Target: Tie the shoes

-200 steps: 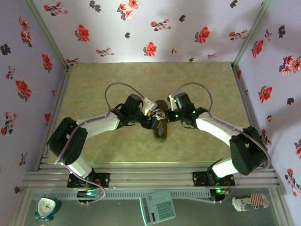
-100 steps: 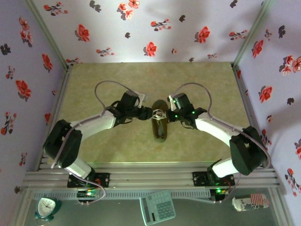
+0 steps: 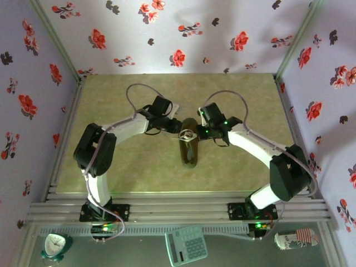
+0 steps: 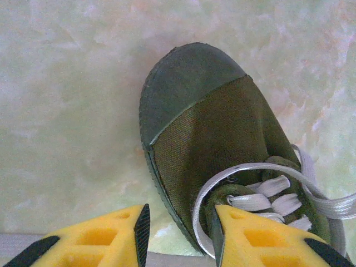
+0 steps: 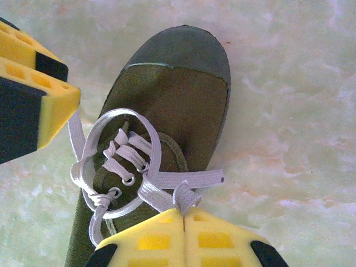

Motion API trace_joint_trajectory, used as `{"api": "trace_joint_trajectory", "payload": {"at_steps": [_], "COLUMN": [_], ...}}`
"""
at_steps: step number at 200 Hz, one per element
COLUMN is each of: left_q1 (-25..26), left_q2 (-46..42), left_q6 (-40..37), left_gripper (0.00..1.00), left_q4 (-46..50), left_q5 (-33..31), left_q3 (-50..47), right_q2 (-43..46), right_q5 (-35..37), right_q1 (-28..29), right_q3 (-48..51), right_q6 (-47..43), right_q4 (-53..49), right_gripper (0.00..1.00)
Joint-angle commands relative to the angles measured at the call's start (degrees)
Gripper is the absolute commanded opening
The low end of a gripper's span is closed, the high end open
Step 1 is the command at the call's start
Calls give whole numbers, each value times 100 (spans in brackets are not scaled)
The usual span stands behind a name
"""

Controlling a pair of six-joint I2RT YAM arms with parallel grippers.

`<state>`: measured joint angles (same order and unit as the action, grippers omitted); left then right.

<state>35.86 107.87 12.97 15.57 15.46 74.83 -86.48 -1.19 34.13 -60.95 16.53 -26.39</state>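
An olive-green sneaker [image 3: 189, 151] lies on the bench [image 3: 128, 167]. At its right side your right fingers [image 5: 183, 218] are clamped together on a white lace [image 5: 186, 179]. At its left, your left fingers [image 3: 174, 127] stand apart, a lace loop [image 4: 222, 177] just beside one.

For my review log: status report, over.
Right end effector shut on lace. Left end effector open beside lace loop. Shoe upright, bow not yet tied. Nothing in the way.
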Motion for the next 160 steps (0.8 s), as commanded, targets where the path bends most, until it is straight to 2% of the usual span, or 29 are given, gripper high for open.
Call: {"api": "trace_joint_trajectory", "payload": {"at_steps": [1,67,119,133,160], "left_q1": [-26,145,389,443,492], "left_q2": [106,405,749,826,802], "left_q6": [-359,-585,-761,-788,-757], "left_gripper": [40,44,45,43,28], "left_q4": [315,485,886,977,1009], "left_q5": [616,674,-93,-301,-493], "left_q3": [184,389,701,799,884], "right_q2": [-110,-144,-105,-86,-45], "right_q5": [154,163,152,137,119], "right_q1": [8,13,15,12,17], "right_q3": [-280,-356,-313,-287,-227], "right_q6": [17,25,50,69,94], "right_q4": [-387,-462,-464,-455,-437], "right_gripper": [0,0,0,0,0]}}
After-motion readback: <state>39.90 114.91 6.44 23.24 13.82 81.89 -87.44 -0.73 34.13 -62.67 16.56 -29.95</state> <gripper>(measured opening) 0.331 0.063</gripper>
